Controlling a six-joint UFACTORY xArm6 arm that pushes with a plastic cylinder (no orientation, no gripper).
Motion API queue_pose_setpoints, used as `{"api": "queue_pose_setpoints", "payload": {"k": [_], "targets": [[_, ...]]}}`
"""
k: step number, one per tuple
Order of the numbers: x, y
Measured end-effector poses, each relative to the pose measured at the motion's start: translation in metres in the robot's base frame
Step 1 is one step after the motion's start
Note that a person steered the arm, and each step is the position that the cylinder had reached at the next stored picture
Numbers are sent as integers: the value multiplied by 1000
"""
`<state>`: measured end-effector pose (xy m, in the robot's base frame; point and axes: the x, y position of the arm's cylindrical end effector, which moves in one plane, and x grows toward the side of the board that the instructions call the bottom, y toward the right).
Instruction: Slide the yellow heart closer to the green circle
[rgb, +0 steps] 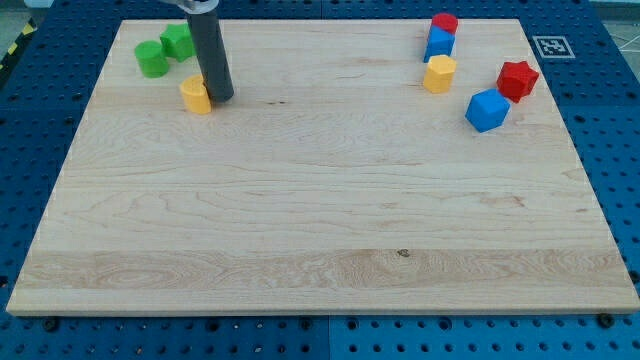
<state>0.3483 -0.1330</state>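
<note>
The pale wooden counter (320, 230) shows a fine straight grain. On the view's right lie a blue cube (487, 110), a red star (518, 80), a yellow hexagon (439, 74), then a blue block (439, 43) and a red cylinder (444, 23). On the left, my tip (221, 97), a smooth dark rod without a hand, touches the yellow heart (196, 96) on its right side. Near, beyond it, stand the green circle (152, 59) and a green block (178, 41).

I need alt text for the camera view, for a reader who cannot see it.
My tip touches the yellow heart on its right, near the green circle and another green block at the wooden board's top left. Red, blue and yellow blocks cluster top right.
</note>
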Motion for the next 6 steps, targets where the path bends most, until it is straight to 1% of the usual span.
{"api": "queue_pose_setpoints", "payload": {"k": [1, 2, 3, 4, 5, 6], "targets": [[2, 4], [20, 11], [37, 3], [38, -8], [36, -8], [6, -13]]}}
